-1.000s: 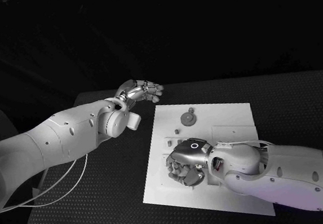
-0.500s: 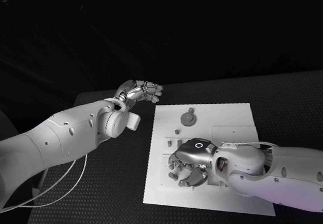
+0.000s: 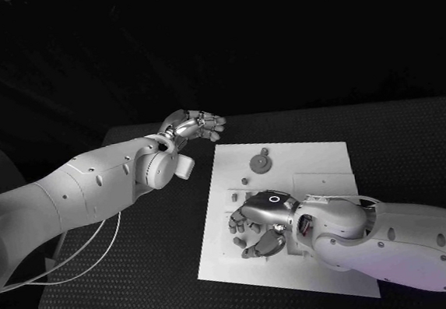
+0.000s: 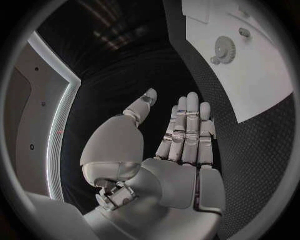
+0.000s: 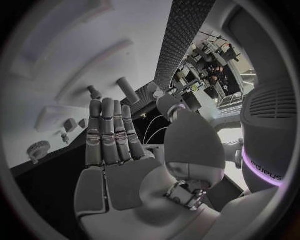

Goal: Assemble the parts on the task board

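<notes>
Your left hand (image 3: 192, 127) hangs over the black table (image 3: 424, 132) just off the far-left corner of the task board (image 3: 315, 158), fingers straight and apart, holding nothing; it looks parked clear of the work. On the board's far part lies a gear-like part (image 3: 261, 164). Nearer, your right hand (image 3: 259, 224) hovers low over the board's middle, fingers extended and empty, probably lining up on a small cylindrical part (image 5: 127, 90) just beyond its fingertips.
</notes>
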You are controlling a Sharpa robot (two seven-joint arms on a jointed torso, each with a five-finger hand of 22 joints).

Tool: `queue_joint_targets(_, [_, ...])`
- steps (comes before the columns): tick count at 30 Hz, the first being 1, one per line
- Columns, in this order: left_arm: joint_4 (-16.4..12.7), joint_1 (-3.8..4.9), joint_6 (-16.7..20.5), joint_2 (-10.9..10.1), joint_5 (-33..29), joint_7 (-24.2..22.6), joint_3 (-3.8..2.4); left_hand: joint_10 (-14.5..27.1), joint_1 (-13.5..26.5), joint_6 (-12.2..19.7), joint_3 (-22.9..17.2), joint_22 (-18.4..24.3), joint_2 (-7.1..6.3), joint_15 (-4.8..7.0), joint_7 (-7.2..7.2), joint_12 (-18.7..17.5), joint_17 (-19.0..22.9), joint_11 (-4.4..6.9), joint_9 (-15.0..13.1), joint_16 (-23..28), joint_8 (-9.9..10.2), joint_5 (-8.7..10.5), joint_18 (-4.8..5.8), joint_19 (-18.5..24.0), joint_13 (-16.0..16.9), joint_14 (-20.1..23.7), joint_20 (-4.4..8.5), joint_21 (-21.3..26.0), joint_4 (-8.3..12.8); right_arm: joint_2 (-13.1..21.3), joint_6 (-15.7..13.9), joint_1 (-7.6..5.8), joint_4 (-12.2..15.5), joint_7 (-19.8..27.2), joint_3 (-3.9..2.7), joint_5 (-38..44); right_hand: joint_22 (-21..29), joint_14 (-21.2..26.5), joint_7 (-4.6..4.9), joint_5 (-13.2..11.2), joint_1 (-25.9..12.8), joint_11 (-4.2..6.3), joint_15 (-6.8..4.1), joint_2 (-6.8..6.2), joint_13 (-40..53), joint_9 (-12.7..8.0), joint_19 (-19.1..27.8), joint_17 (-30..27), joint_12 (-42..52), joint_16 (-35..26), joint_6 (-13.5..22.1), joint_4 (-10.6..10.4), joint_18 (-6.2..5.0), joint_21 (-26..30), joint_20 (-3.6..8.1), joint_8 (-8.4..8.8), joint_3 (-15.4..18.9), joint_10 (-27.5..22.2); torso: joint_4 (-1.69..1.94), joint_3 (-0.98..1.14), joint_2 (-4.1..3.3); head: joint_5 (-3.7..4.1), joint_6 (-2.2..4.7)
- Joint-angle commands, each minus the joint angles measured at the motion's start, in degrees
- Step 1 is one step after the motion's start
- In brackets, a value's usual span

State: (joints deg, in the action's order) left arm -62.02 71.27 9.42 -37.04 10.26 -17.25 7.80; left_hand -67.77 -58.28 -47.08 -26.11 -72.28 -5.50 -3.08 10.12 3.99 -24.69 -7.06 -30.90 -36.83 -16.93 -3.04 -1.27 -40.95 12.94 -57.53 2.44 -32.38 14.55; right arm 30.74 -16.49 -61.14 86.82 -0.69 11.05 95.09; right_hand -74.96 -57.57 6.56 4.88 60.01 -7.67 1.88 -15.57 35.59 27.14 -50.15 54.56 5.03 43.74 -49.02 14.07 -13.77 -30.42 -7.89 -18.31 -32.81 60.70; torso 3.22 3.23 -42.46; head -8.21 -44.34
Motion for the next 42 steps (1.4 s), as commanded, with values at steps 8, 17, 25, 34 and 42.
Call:
queue_joint_targets(8, [-0.22,0.07,-1.07,0.04,-0.29,-0.21,-0.04,0.44,0.19,0.26,-0.03,-0.11,-0.09,-0.28,0.25,0.1,-0.14,-0.05,0.09,0.21,0.06,-0.07,-0.19,-0.37,0.08,-0.22,-0.1,0.41,-0.42,-1.03,0.52,0.05,-0.46,1.03,0.0,0.53,-1.48,3.04,0.32,-2.03,2.62,1.64,-1.75,0.88,16.07,0.55,0.05,0.57,25.24,17.54,-1.94,-0.43,-1.11,-12.94,1.33,-1.1,-0.99,-9.68,0.01,-0.02,0.0,-0.09,-0.08])
queue_joint_targets(17, [-0.18,0.07,-1.11,0.09,-0.29,-0.16,-0.04,0.47,0.33,0.28,0.0,-0.15,-0.03,-0.29,0.28,0.1,-0.24,-0.07,0.09,0.26,0.06,-0.07,-0.19,-0.41,0.08,-0.26,-0.11,0.45,-0.58,-1.72,-0.31,0.06,-0.85,0.79,0.0,1.82,-1.41,5.31,-0.43,-2.1,4.05,3.05,-3.05,2.0,25.76,1.11,-0.66,4.14,45.21,30.31,-3.68,-1.41,-1.23,-23.16,3.14,-1.88,-4.67,-15.2,0.01,0.0,-0.01,-0.13,-0.14])
queue_joint_targets(25, [-0.19,0.07,-1.13,0.09,-0.29,-0.11,-0.04,0.48,0.42,0.31,0.01,-0.17,0.0,-0.28,0.28,0.1,-0.3,-0.07,0.1,0.29,0.07,-0.06,-0.19,-0.42,0.09,-0.28,-0.11,0.48,-0.68,-2.04,0.89,0.08,-1.17,0.51,0.0,2.97,-1.25,4.82,-1.27,-2.1,5.31,4.2,-4.04,3.41,27.09,1.83,-1.85,4.32,52.97,34.66,-6.01,-1.57,-1.23,-27.78,4.35,-3.01,-8.5,-14.44,0.01,0.0,0.0,-0.16,-0.22])
queue_joint_targets(34, [-0.21,0.07,-1.13,0.09,-0.29,-0.1,-0.04,0.49,0.43,0.33,0.01,-0.19,0.01,-0.28,0.29,0.1,-0.34,-0.07,0.11,0.32,0.08,-0.06,-0.2,-0.43,0.09,-0.29,-0.11,0.51,-0.72,-2.19,1.61,0.08,-1.33,0.09,0.01,3.88,-0.99,4.43,-1.56,-2.11,4.73,4.99,-4.8,3.76,27.37,2.3,-2.21,3.59,57.19,36.11,-6.82,-1.43,-1.23,-29.58,5.01,-3.34,-9.94,-14.46,-0.04,0.0,0.01,-0.22,-0.34])
queue_joint_targets(42, [-0.16,0.07,-1.15,0.07,-0.29,-0.07,-0.04,0.51,0.41,0.35,-0.01,-0.21,0.01,-0.28,0.29,0.1,-0.38,-0.07,0.11,0.35,0.09,-0.06,-0.21,-0.43,0.09,-0.29,-0.1,0.53,-0.73,-1.67,1.51,0.08,-1.18,-0.24,0.01,4.26,-0.88,4.29,-1.72,-2.11,4.74,5.22,-5.01,4.14,27.06,2.54,-2.31,3.25,58.24,36.52,-7.32,-1.18,-1.23,-30.06,5.23,-3.58,-10.41,-14.44,-0.04,0.04,0.01,-0.16,-0.4])
